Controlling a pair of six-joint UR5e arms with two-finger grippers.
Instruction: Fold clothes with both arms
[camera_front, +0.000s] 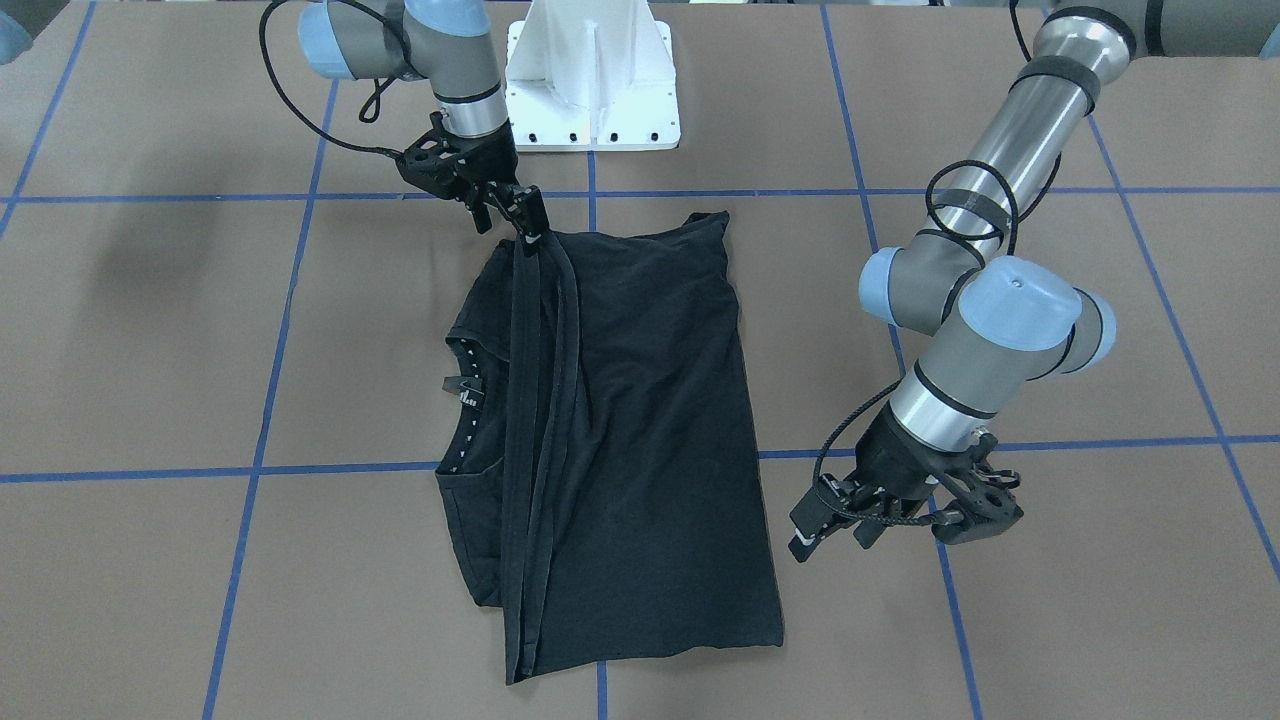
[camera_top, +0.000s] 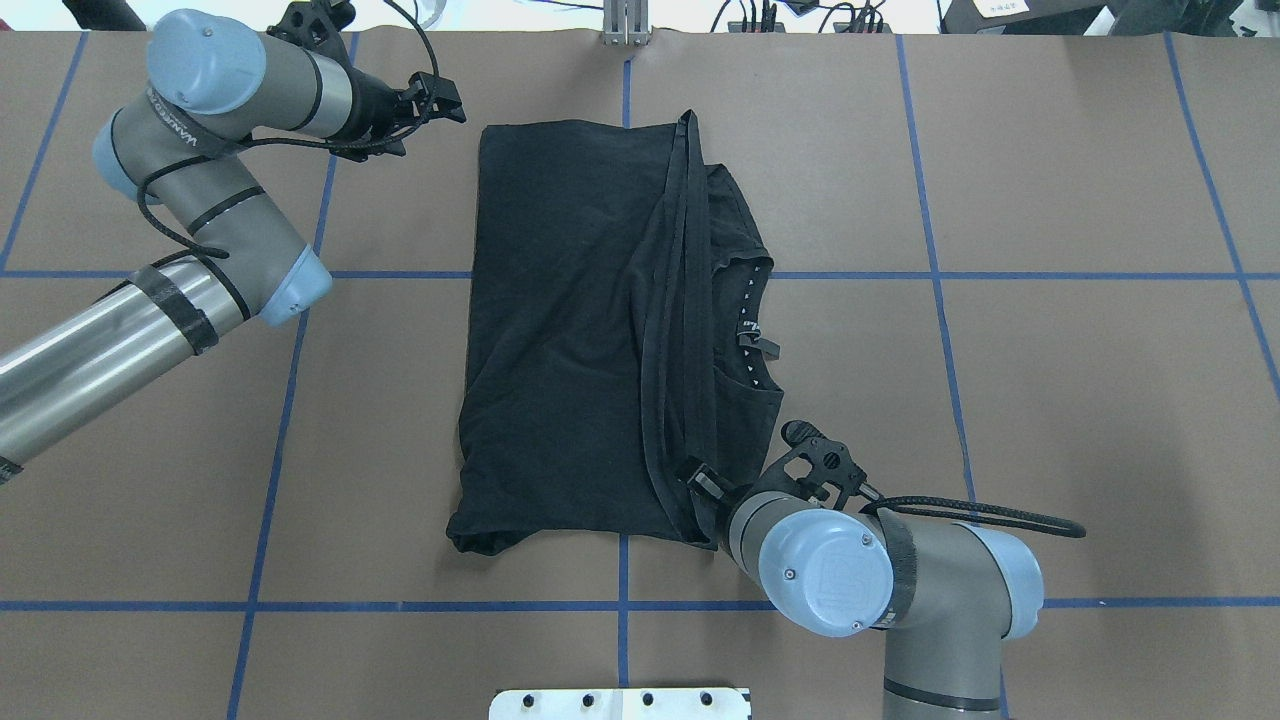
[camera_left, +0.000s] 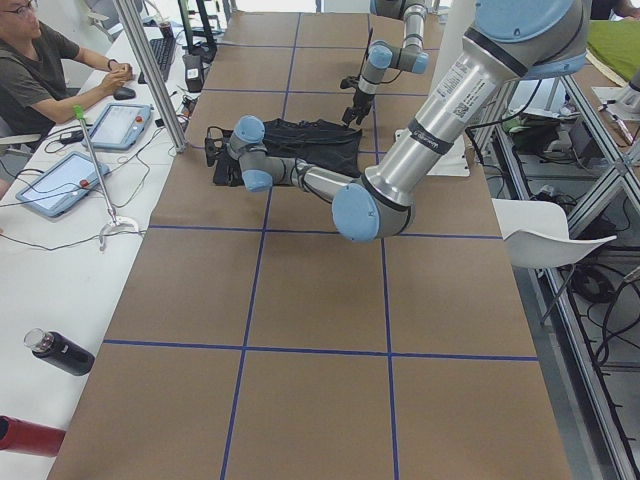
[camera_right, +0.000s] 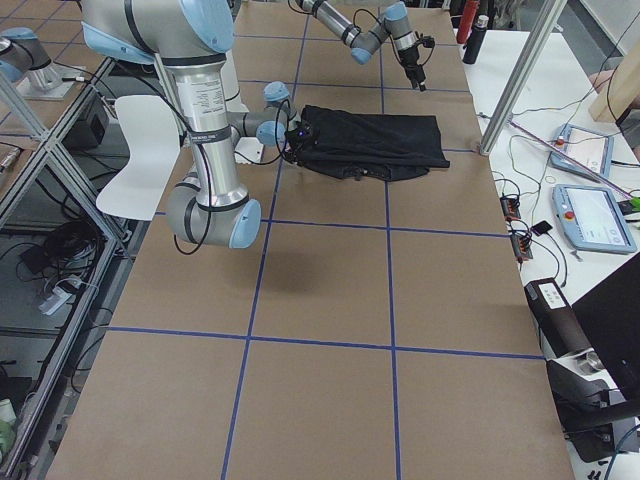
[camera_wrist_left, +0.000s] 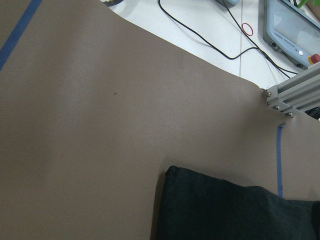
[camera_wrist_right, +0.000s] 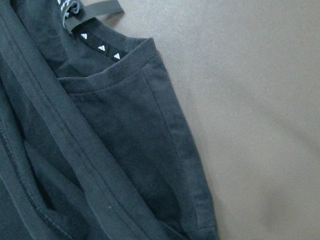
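1. Shirt position: your black T-shirt (camera_top: 570, 340) lies folded on the brown desk (camera_top: 1050, 400), its long axis running from the robot's side to the far edge.
2. You see the collar (camera_top: 752, 330) facing the robot's right, hem band (camera_top: 680, 330) doubled lengthwise over the body.
3. Right gripper (camera_top: 705, 487) fingers are open at the near hem corner.
4. Left gripper (camera_top: 440, 98) hangs beside the far corner, apart from the cloth; its fingers are open.

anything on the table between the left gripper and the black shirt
Nothing: in the overhead view, only bare brown table separates the left gripper from the black short-sleeved T-shirt.
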